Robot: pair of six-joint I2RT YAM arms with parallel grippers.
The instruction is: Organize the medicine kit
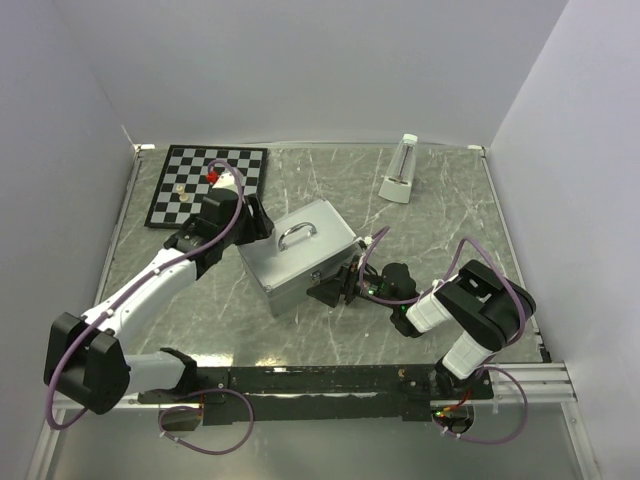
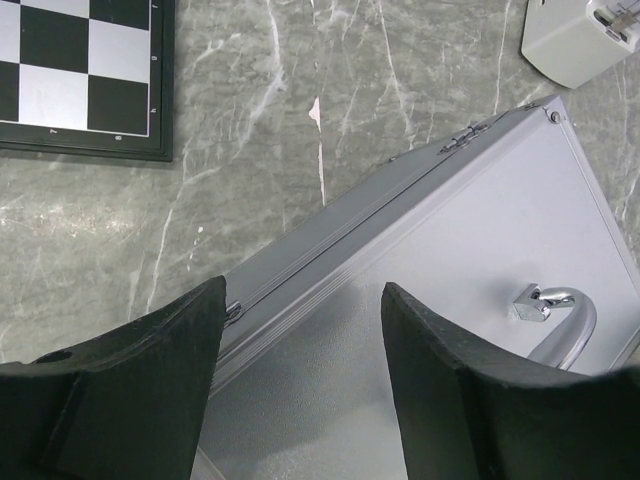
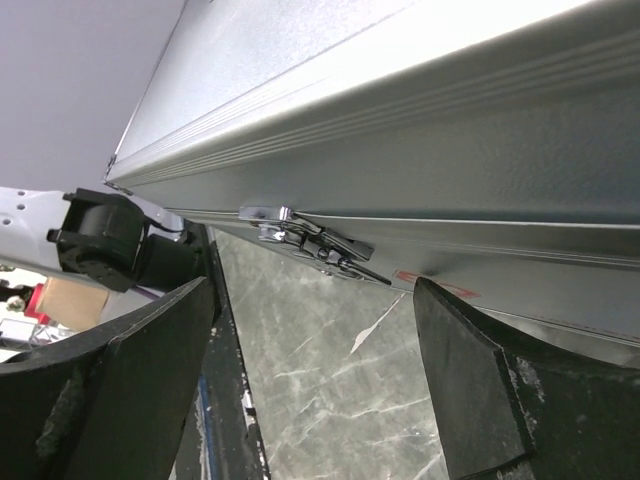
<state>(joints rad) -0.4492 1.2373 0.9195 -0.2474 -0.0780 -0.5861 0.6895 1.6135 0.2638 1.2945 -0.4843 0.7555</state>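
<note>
The medicine kit [image 1: 300, 255] is a silver aluminium case with its lid down, set at an angle in the middle of the table, with a metal handle [image 1: 297, 234] on top. My left gripper [image 1: 252, 220] is open over the case's back left corner; the left wrist view shows the lid [image 2: 480, 250], the handle [image 2: 555, 310] and the rear hinge side. My right gripper [image 1: 335, 287] is open at the case's front face. The right wrist view shows the front latch [image 3: 310, 240] with a small red mark [image 3: 435, 285], just beyond the open fingers.
A chessboard [image 1: 205, 185] with a few small pieces lies at the back left. A white metronome-like object [image 1: 400, 170] stands at the back right. White walls close three sides. A black rail [image 1: 330, 385] runs along the near edge.
</note>
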